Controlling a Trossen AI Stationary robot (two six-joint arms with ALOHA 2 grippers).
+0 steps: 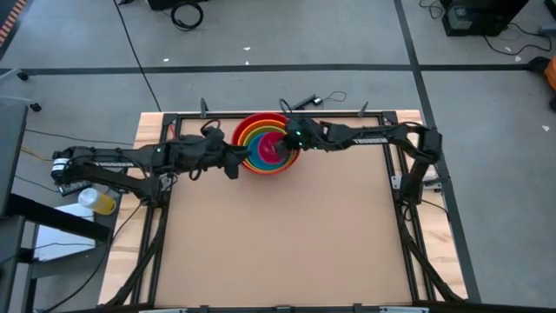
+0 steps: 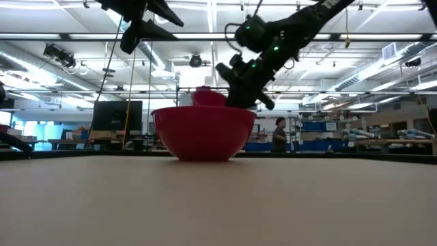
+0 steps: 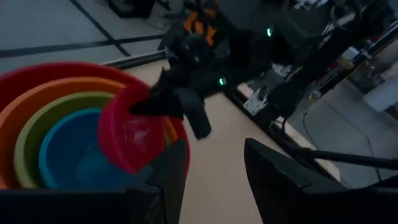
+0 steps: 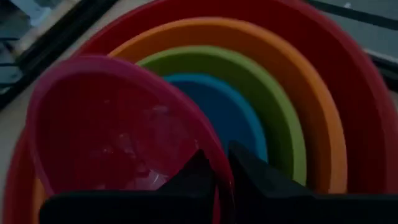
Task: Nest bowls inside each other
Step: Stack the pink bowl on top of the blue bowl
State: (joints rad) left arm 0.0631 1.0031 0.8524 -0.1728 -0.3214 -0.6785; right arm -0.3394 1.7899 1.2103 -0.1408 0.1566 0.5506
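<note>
A red bowl (image 1: 249, 124) stands on the table near its far edge, with an orange (image 4: 323, 124), a yellow-green (image 4: 273, 106) and a blue bowl (image 4: 230, 112) nested in it. Over this stack a magenta pink bowl (image 3: 127, 134) is tilted, with my right gripper (image 4: 219, 165) shut on it. My left gripper (image 3: 208, 168) hovers open just left of the stack and holds nothing. My right gripper pinches the pink bowl's rim (image 4: 208, 149), one finger (image 4: 186, 177) inside the bowl and the other (image 4: 255, 177) outside. The fingers slant down from the table's right side. The bowl is steeply tilted over the stack; whether its lower edge rests on the bowls below, I cannot tell.
Black frame rails (image 1: 382, 115) run along the table's edges. A yellow bottle (image 1: 100, 202) stands off the table by the left arm's base. The brown tabletop (image 1: 278, 243) stretches toward the near edge. A person (image 2: 280, 133) stands far back in the room.
</note>
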